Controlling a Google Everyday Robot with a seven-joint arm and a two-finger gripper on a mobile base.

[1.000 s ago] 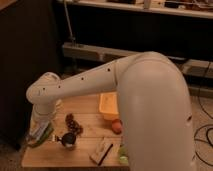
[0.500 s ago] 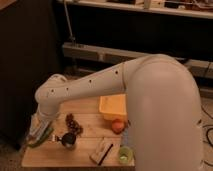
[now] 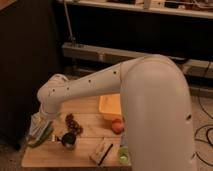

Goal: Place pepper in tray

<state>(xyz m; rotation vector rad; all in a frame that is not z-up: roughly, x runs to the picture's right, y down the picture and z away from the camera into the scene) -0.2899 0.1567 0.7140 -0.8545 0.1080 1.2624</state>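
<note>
The pepper [image 3: 42, 136] is a long green chili lying slantwise at the left end of the wooden table [image 3: 55, 156], close to the edge. My gripper [image 3: 40, 126] is at the end of the white arm, right over the pepper's upper end but well above it. The tray [image 3: 108, 107] is an orange-yellow bin at the table's back, to the right of the gripper; my big white arm hides its right part.
A dark cluster [image 3: 73, 124] and a small dark cup [image 3: 68, 141] sit just right of the pepper. A round orange-red fruit [image 3: 117, 126], a flat box [image 3: 101, 150] and a green-bottomed cylinder [image 3: 122, 153] lie further right. Dark shelving stands behind.
The arm's forearm and wrist have swung a little to the right. The gripper stays above the pepper by the table's left edge.
</note>
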